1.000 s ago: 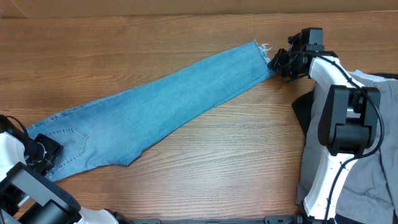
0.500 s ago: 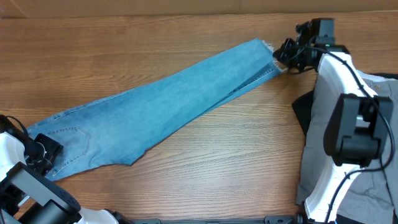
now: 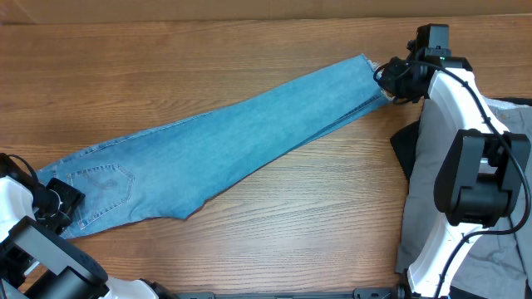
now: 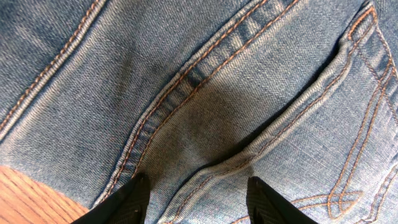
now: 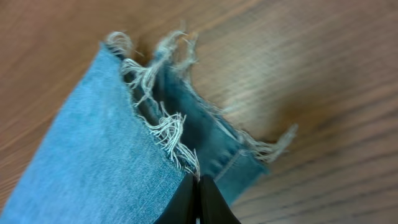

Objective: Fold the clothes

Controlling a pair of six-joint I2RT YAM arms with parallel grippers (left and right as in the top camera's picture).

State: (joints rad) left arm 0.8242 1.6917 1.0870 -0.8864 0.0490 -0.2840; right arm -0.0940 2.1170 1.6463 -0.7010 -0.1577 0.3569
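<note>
The frayed hem of the jeans has been drawn further toward the far right of the tabletop by the right pincer, which is pressed together on the fringe. The legs are now stretched straighter along a diagonal. The left pincer is held spread over the seat seam beside the patch pocket, pinching nothing, and the garment is judged nearly ready for a first fold.

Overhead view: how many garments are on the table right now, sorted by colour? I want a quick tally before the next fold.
Light-blue jeans: 1
Grey garment: 1
Black cloth: 1
Total: 3
</note>
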